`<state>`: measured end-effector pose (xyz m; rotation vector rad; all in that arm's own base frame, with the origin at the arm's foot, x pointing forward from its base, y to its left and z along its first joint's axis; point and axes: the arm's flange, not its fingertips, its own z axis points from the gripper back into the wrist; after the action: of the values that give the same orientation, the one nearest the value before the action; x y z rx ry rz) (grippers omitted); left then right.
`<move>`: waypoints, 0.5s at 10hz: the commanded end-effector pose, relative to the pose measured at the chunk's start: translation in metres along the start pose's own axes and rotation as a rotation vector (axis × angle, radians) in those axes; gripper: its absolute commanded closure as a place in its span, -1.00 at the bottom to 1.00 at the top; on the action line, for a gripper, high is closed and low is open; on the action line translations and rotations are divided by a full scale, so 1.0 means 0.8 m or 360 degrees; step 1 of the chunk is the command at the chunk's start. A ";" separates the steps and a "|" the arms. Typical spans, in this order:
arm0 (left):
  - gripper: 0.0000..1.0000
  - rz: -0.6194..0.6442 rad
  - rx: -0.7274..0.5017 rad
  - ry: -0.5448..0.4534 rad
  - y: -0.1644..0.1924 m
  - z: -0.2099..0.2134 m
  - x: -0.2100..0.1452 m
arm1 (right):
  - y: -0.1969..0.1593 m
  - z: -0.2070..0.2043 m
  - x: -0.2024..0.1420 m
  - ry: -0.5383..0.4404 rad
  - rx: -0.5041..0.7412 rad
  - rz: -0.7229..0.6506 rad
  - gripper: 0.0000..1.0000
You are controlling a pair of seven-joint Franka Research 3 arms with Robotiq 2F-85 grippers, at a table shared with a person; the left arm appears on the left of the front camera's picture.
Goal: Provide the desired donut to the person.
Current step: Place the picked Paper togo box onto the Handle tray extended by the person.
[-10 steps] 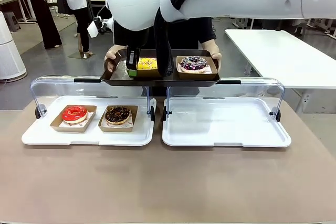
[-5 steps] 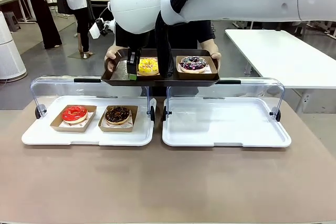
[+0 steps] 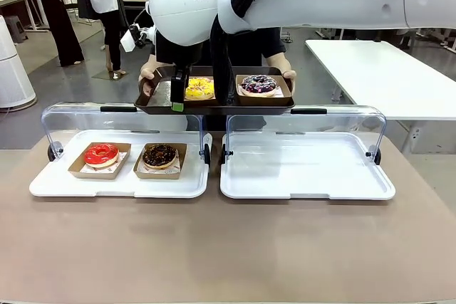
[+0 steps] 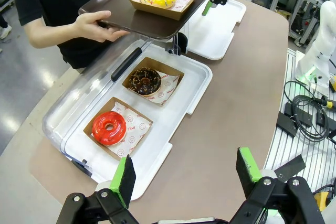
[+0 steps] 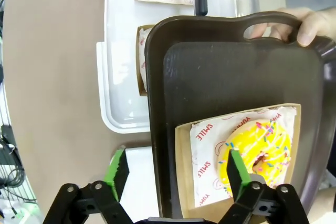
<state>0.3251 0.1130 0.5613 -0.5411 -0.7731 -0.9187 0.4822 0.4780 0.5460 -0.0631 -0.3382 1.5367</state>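
The person [image 3: 246, 44] in a black T-shirt holds a dark brown serving tray [image 3: 214, 108] with both hands over the far edge of the table. On it a yellow sprinkled donut [image 3: 199, 89] [image 5: 257, 148] lies in a cardboard boat beside a purple-glazed donut [image 3: 258, 85]. My right gripper [image 3: 187, 97] [image 5: 176, 174] hovers open at the yellow donut's boat, one finger over the donut and the other past the tray's rim, gripping nothing. My left gripper [image 4: 186, 174] hangs open above the table's near side.
A white display tray [image 3: 121, 186] with its clear lid raised holds a red donut [image 3: 101, 154] and a chocolate donut [image 3: 159, 155]. A second white tray [image 3: 306, 169] sits to the right, lid also up. Bystanders stand far back left.
My right gripper has opened and let go of the yellow donut's boat on the serving tray. The person has shifted the tray slightly up and left.
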 end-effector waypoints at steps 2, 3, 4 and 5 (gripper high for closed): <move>-1.00 -0.0021 -0.0008 -0.0025 0.000 0.002 -0.002 | 0.007 0.006 -0.003 -0.0015 -0.0009 0.0026 -1.00; -1.00 -0.0021 -0.0008 -0.0025 0.000 0.002 -0.002 | 0.009 0.014 0.000 -0.0010 -0.0003 -0.0016 -1.00; -1.00 -0.0021 -0.0008 -0.0025 0.000 0.002 -0.002 | 0.018 0.039 0.005 0.0013 0.0086 -0.0034 -1.00; -1.00 -0.0021 -0.0008 -0.0025 0.000 0.002 -0.002 | 0.030 0.075 0.004 0.0055 0.0137 -0.0055 -1.00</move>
<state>0.3251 0.1130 0.5612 -0.5412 -0.7729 -0.9186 0.4611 0.4775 0.5730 -0.0436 -0.3003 1.5382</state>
